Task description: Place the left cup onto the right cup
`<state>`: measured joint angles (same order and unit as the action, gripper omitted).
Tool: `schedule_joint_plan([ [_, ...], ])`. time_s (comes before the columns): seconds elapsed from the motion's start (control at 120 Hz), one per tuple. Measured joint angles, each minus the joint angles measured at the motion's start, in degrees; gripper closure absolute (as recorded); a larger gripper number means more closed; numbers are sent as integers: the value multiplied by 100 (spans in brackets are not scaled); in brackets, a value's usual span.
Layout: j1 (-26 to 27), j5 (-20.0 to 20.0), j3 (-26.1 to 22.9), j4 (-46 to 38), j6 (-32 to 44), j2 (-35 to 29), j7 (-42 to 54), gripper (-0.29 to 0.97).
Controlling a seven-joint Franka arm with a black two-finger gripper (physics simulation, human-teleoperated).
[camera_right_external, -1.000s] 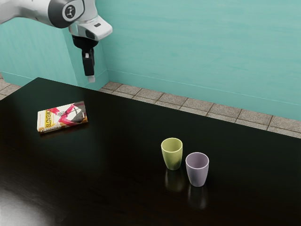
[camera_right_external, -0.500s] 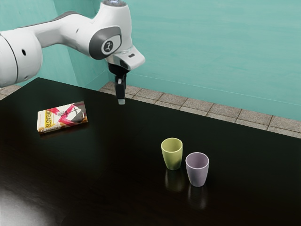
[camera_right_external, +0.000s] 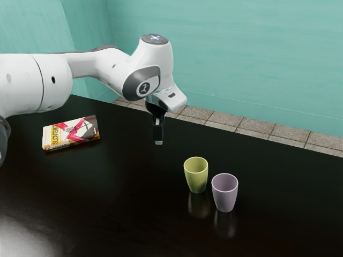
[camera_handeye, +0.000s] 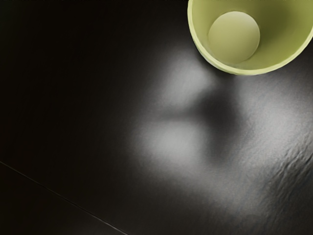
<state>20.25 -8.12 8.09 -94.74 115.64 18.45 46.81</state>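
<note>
Green cup (camera_right_external: 196, 174) upright on bench (camera_right_external: 80, 214), purple cup (camera_right_external: 224, 191) just beside; my jaws hover clear, open or clenched unclear.

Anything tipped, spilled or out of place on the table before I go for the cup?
Nothing stands out. The green cup and purple cup stand upright side by side, the book lies flat, nothing spilled.
</note>
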Motion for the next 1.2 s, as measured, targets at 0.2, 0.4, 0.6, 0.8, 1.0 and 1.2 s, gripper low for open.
schedule_joint_plan([
  [0.2, 94, -11, 0, 403, 275, 519, -5, 0],
  [0.4, 399, 3, -1, 656, 427, 732, 25, 0],
  [0.6, 359, 258, 0, 480, 354, 729, -39, 0],
  [0.8, 428, 308, -4, 487, 325, 831, -91, 0],
  [1.0, 463, 296, -1, 604, 488, 1091, -69, 0],
  [1.2, 476, 296, 0, 785, 662, 1361, -27, 5],
])
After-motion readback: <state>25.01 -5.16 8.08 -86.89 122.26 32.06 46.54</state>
